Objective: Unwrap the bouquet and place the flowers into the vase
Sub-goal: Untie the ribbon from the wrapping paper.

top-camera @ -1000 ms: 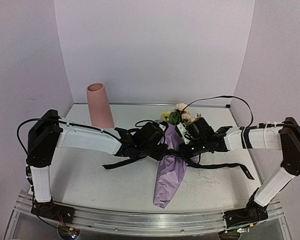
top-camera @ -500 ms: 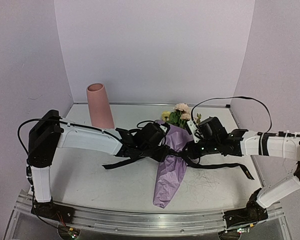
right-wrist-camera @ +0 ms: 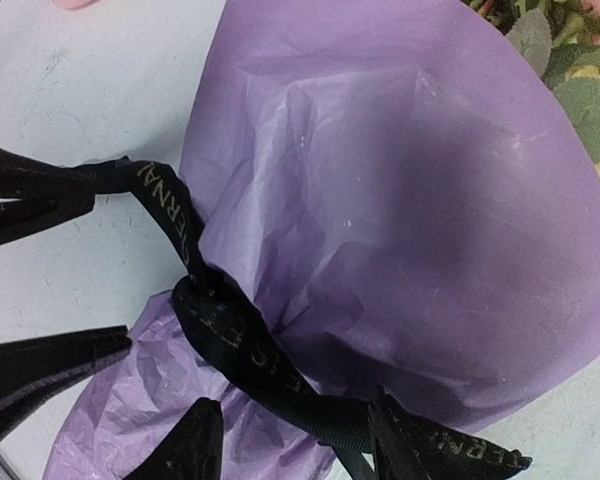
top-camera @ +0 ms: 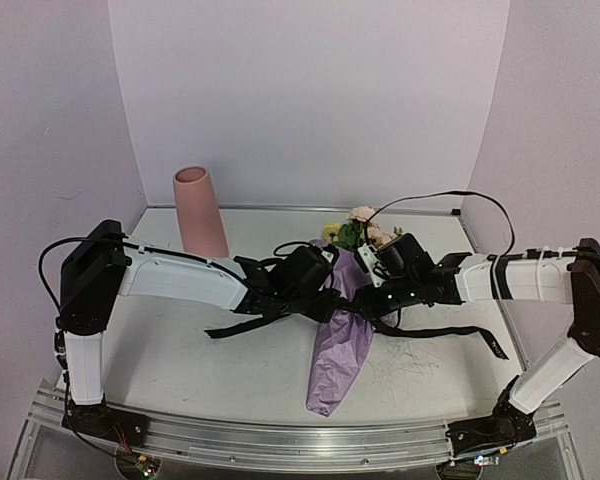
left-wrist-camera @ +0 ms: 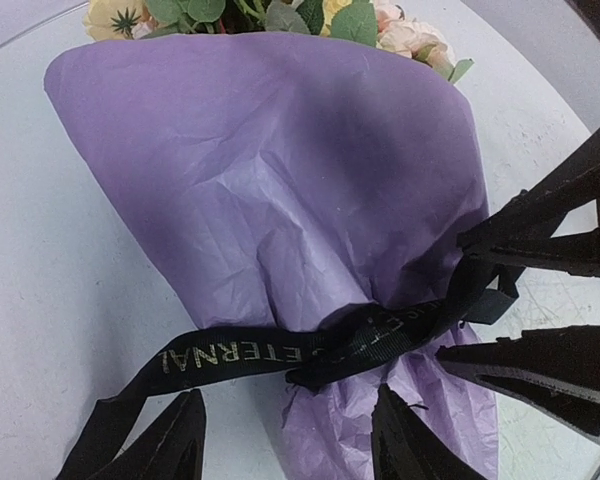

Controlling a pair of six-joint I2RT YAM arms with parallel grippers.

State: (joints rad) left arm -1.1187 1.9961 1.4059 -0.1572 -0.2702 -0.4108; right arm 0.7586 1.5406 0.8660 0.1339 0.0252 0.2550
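Progress: nothing completed yet. The bouquet (top-camera: 342,335) is laid on the tabletop (top-camera: 180,360) between the arms, with the paper tail nearest and the blooms pointed away. The wrap is not opened, and the black ribbon (left-wrist-camera: 240,355) is still knotted round the neck. The left hand (left-wrist-camera: 292,445) is held open at the knot, nothing gripped. The right hand (right-wrist-camera: 295,440) is spread open too; the ribbon is run between its fingers but not pinched. The flowers (top-camera: 360,228) are kept inside the cone, only the heads exposed. The vase (top-camera: 200,212) is stood upright far left, well apart, no stems seen in it.

Left to do: untying, unwrapping, transfer.

Count: one bouquet, one ribbon, one vase, two hands. Blooms are too bunched to be counted.
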